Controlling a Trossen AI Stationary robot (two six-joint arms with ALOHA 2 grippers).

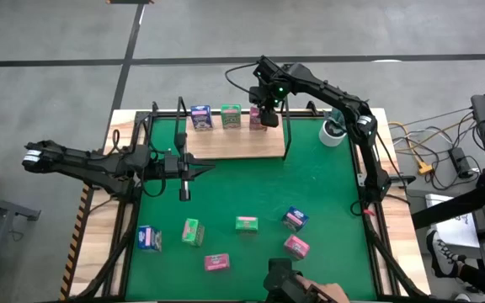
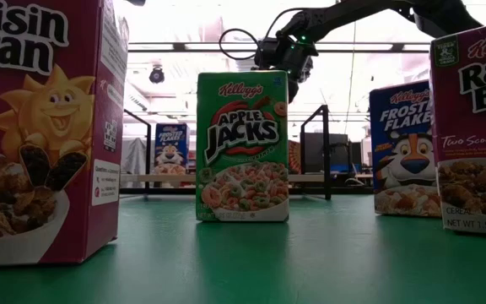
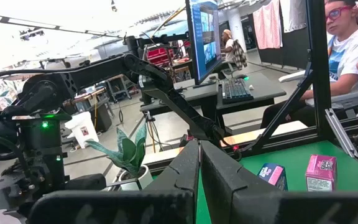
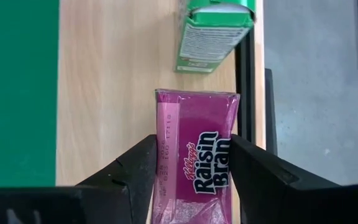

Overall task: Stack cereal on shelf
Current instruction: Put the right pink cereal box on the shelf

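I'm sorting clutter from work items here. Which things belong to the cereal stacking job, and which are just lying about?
Job:
shelf
blue box, green box and pink box on it
six boxes on the green mat, e.g.
right gripper, at the pink box
left gripper, shut, waiting

Lying about:
potted plant
cables

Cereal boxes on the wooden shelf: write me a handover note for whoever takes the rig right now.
Right gripper: over the back of the light-wood shelf board, fingers on either side of the pink Raisin Bran box, not yet gripping it.
Left gripper: shut, empty, waiting over the green mat near the shelf's front edge.
Done: blue box and green box stand in a row at the shelf's back, the pink one beside them.
Left: six small boxes on the mat in front: blue, green, green, blue, pink, pink.
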